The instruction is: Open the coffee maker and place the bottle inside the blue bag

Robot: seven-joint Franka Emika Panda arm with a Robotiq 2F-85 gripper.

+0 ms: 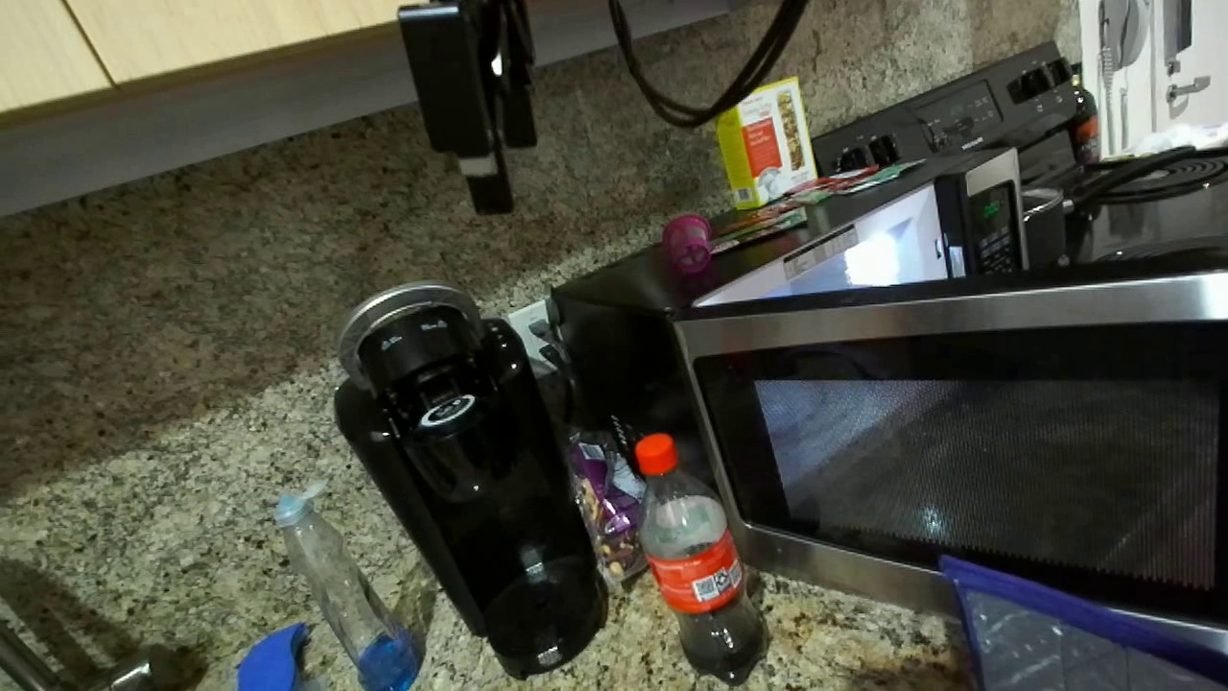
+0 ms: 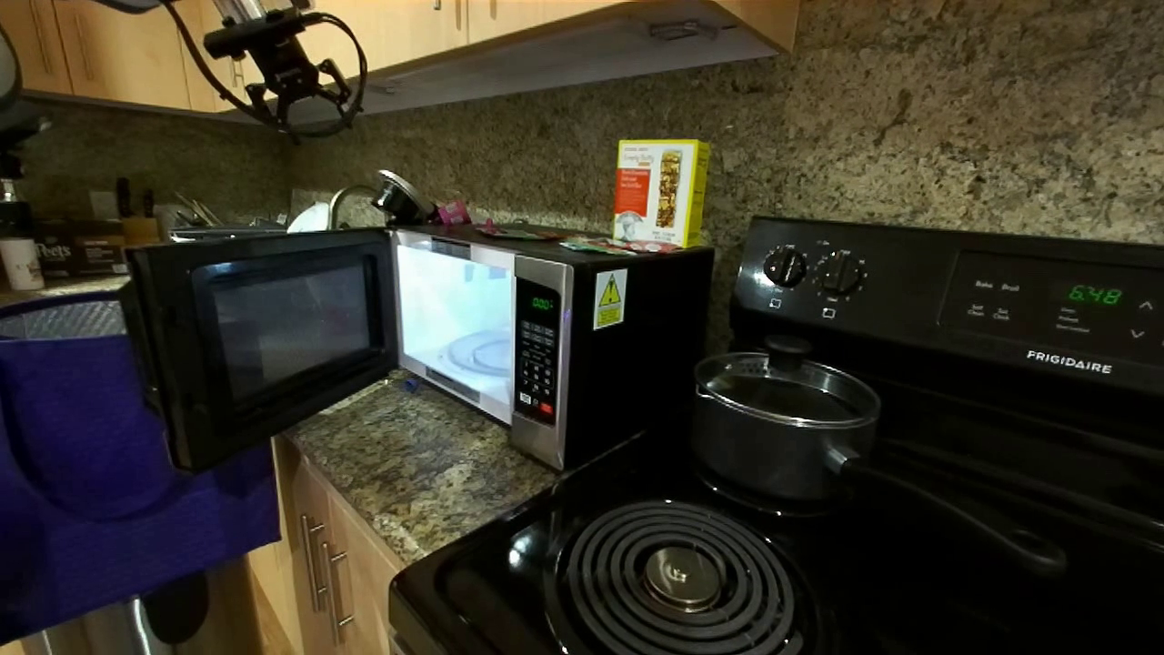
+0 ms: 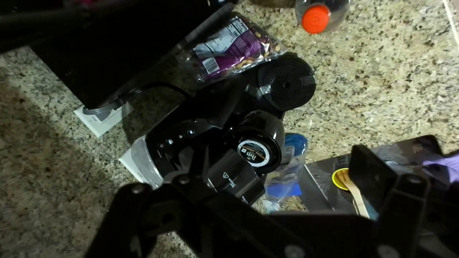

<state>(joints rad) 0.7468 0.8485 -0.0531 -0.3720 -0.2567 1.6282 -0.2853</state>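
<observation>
The glossy black coffee maker stands on the counter. Its silver-ringed lid is raised and a pod shows inside; in the wrist view the pod is visible in its holder. The cola bottle with red cap and label stands upright beside it; its cap shows in the wrist view. The blue bag hangs behind the microwave door; a corner shows in an exterior view. My gripper is open and empty, above the coffee maker, apart from it. It also shows in both exterior views.
The microwave stands beside the bottle with its door swung open. A clear bottle with blue liquid leans near the coffee maker. A nut packet lies behind it. Cabinets hang overhead near the arm.
</observation>
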